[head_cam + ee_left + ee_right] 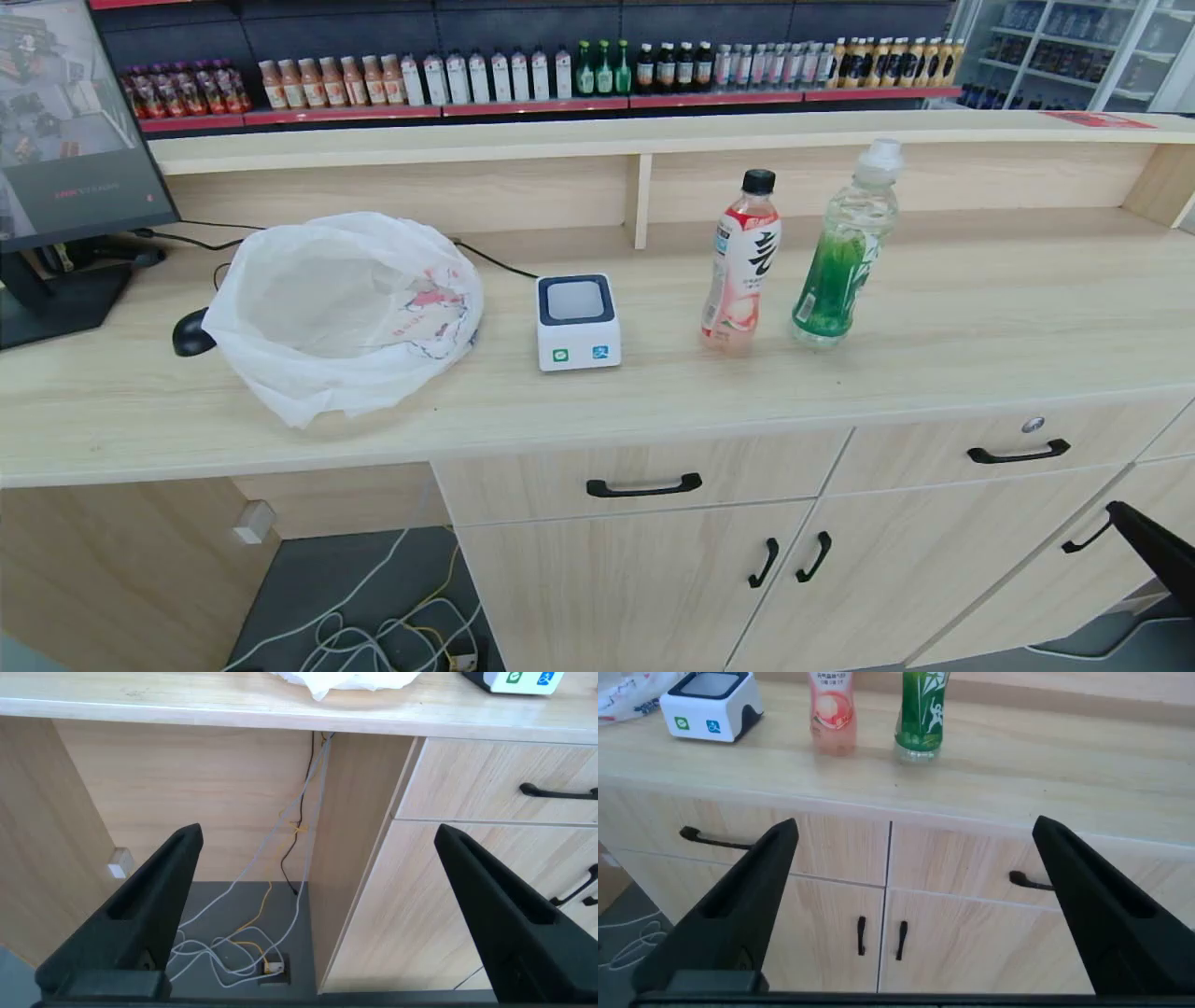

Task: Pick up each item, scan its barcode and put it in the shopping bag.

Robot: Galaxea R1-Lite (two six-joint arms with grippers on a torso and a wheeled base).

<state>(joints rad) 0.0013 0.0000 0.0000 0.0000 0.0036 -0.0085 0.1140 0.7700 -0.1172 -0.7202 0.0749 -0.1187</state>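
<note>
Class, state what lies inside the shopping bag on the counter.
Only the white inner plastic of the shopping bag shows; no item is visible. Its front rim hides the bottom.

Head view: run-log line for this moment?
pink bottle, green bottle: upright on counter | shopping bag: open | left gripper, right gripper: open, back from counter

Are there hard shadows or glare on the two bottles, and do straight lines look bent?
Head view: even light, pink bottle and green bottle cast only faint shadows on the counter, no strong glare; the counter's front edge bows and both bottles seem to lean, likely lens distortion. Right wrist view: both look upright.
</note>
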